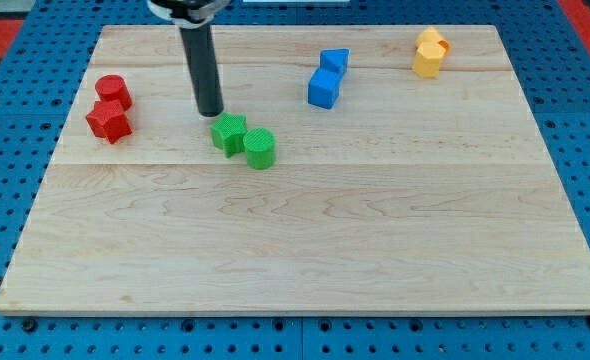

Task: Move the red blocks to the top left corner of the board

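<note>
Two red blocks lie near the board's left edge: a red cylinder and, touching it just below, a red star-shaped block. My tip is the lower end of the dark rod that comes down from the view's top. It stands to the right of the red blocks, well apart from them, and just above and left of a green star-shaped block.
A green cylinder touches the green star block on its right. Two blue blocks sit at the top centre. Two yellow blocks sit at the top right. The wooden board lies on a blue pegboard.
</note>
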